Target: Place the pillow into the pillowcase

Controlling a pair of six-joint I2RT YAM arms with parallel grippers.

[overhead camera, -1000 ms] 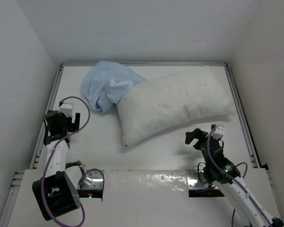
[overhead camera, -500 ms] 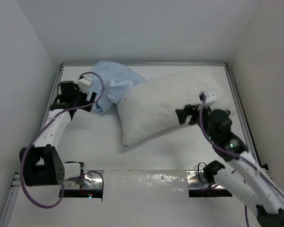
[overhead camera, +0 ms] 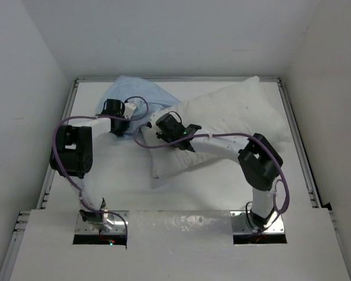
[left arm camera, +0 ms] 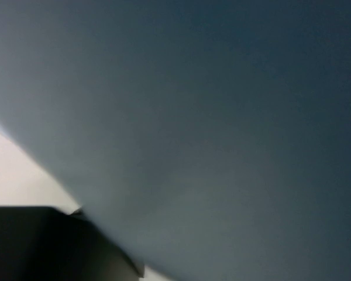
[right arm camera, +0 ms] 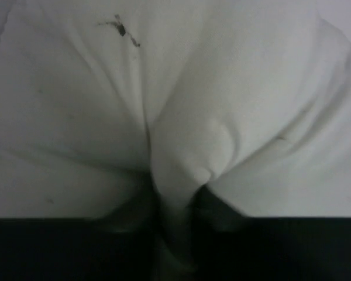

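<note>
White arms point(overhead camera: 217, 145), black joints point(overhead camera: 258, 161), purple cables point(overhead camera: 76, 118)

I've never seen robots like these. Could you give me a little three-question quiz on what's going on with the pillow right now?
1. True or false: the pillow is already inside the pillowcase.
2. What is the right gripper pinching? A) the light blue cloth B) a fold of white pillow fabric C) nothing
3. Fill in: the left gripper is down at the ____, whose blue fabric fills its wrist camera.

Key: 1 false, the pillow lies in the open beside it. 2 B. 3 pillowcase.
</note>
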